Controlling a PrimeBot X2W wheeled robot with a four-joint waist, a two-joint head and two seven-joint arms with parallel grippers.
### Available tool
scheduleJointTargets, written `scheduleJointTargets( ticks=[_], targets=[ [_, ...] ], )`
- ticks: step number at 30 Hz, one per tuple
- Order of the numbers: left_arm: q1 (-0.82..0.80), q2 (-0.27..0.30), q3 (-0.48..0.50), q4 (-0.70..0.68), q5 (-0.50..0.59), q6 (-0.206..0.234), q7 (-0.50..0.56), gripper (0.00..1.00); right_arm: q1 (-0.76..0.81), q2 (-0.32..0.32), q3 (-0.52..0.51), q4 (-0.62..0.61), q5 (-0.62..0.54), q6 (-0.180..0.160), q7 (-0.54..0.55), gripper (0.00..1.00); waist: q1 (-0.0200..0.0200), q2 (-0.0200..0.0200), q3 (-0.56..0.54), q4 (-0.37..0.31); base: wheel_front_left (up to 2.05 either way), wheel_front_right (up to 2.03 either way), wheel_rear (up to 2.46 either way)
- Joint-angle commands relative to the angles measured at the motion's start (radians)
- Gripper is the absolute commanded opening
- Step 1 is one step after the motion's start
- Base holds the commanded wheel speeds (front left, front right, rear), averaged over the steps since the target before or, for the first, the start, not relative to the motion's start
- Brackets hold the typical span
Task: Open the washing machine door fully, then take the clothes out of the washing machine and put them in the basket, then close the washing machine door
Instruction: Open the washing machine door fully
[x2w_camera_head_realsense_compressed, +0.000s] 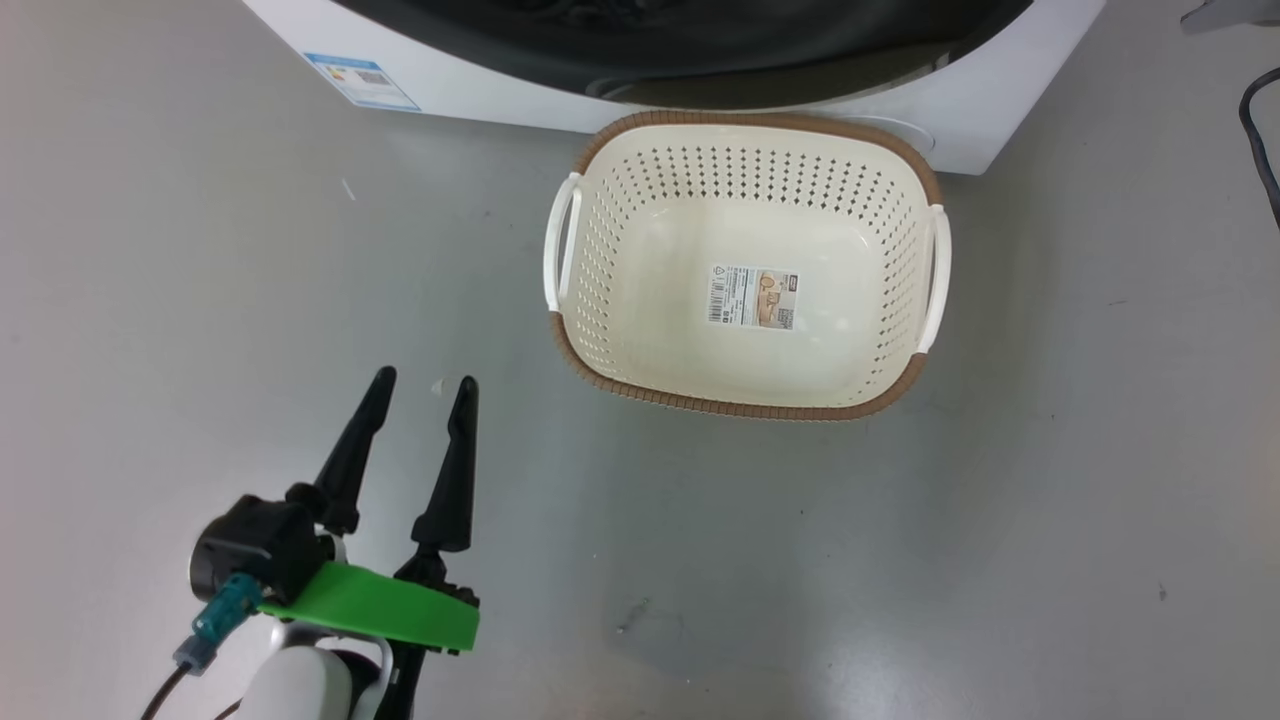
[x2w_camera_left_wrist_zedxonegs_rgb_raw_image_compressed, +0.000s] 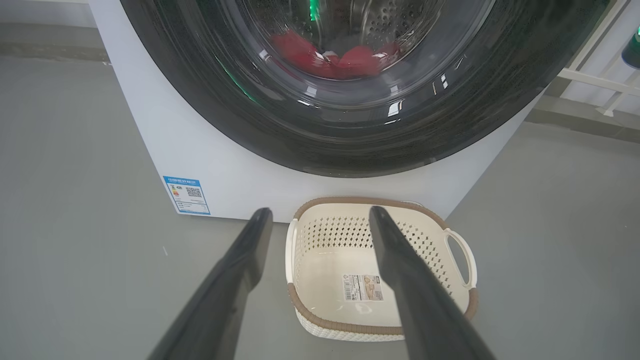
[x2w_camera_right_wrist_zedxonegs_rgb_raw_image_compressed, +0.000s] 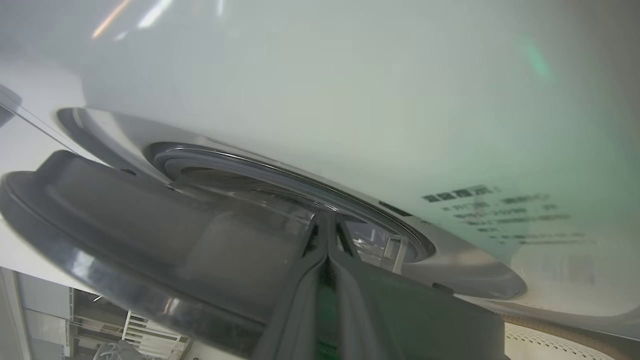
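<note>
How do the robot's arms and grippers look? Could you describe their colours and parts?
The left gripper has two long, tapered black fingers on a black body, with a flat bright green plate, a teal connector with a dark cable, and a white forearm. The right gripper has dark grey fingers.

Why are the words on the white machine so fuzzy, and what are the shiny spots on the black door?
Right wrist view: the washing machine looks too close to the camera, so its print blurs; left wrist view: the spots are lights reflecting off the glossy washing machine door.
</note>
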Motion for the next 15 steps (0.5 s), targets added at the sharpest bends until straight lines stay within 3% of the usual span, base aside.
scheduleJointTargets(
  ticks=[1,15],
  targets=[
    [-0.008,0.019,0.029,-0.017,-0.007,-0.006,-0.009,1.0,-0.008,0.028,0.014,-0.023,0.009,0.001,0.015,0.0,0.0,-0.0001,-0.002,0.001,0.0,0.0,0.0],
    [0.008,0.019,0.026,-0.014,-0.008,-0.006,-0.009,1.0,0.096,0.048,0.038,-0.077,0.054,0.001,0.089,0.0,0.0,-0.0001,-0.058,-0.014,0.0,0.0,0.0]
  ],
)
